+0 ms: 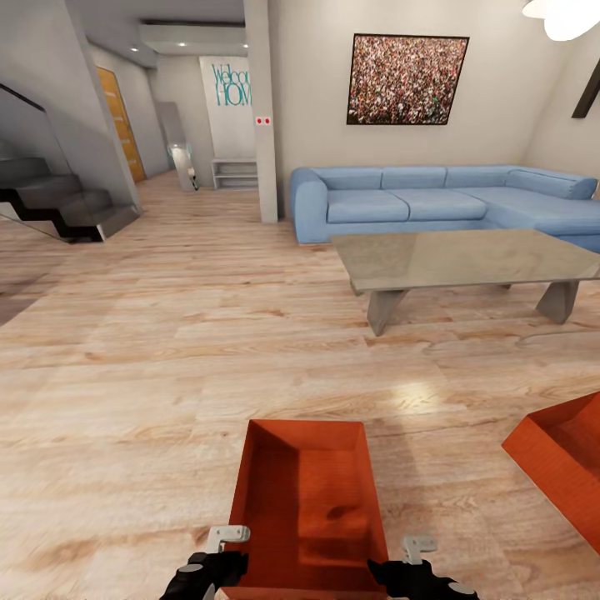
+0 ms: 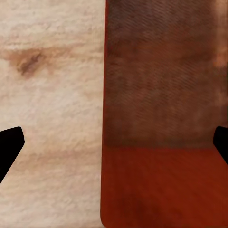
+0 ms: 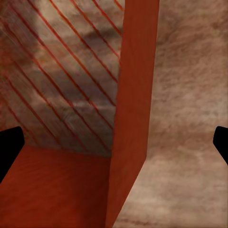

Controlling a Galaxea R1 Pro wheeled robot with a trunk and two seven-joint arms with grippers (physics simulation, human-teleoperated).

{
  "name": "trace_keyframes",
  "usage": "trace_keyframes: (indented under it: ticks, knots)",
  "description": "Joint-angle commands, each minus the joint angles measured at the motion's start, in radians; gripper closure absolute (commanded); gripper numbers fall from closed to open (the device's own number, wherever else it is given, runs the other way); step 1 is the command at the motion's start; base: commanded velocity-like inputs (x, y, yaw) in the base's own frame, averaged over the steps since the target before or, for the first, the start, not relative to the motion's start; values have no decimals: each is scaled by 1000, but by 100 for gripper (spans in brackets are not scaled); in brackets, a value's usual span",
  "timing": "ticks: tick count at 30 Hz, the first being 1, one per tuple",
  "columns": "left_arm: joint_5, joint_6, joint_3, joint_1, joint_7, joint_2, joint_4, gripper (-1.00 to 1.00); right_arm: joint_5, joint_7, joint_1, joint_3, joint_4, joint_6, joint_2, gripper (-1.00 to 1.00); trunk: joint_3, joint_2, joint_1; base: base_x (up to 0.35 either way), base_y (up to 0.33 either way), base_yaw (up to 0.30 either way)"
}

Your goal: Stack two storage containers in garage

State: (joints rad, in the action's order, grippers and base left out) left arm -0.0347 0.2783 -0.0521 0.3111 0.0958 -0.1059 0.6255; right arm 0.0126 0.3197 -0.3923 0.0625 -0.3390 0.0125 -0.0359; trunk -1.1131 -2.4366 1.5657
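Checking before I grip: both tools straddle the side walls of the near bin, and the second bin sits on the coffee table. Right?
Not quite. The head view shows the second bin on the wood floor, not on the coffee table. The tools straddling the near bin is right.

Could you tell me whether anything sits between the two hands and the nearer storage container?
Nothing visible does. The left hand and right hand already flank the open orange-red storage container, and each wrist view shows a container wall between that hand's open fingers.
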Motion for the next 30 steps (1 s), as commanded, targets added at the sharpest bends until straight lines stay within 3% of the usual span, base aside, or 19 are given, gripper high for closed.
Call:
trace_keyframes:
  ticks: [1,13,19,30]
  knots:
    - [-4,5,-5,0,7,1,2,-100,1,7,0,7,0,1,0,-100,-1,0,0,0,0,0]
    - [-5,4,-5,0,7,2,2,-100,1,7,0,7,0,1,1,-100,-1,0,0,0,0,0]
    - [-5,4,-5,0,7,2,2,-100,1,7,0,7,0,1,1,-100,-20,-42,23,0,0,0]
    - [-5,4,-5,0,7,2,2,-100,1,7,0,7,0,1,1,-100,-20,-42,23,0,0,0]
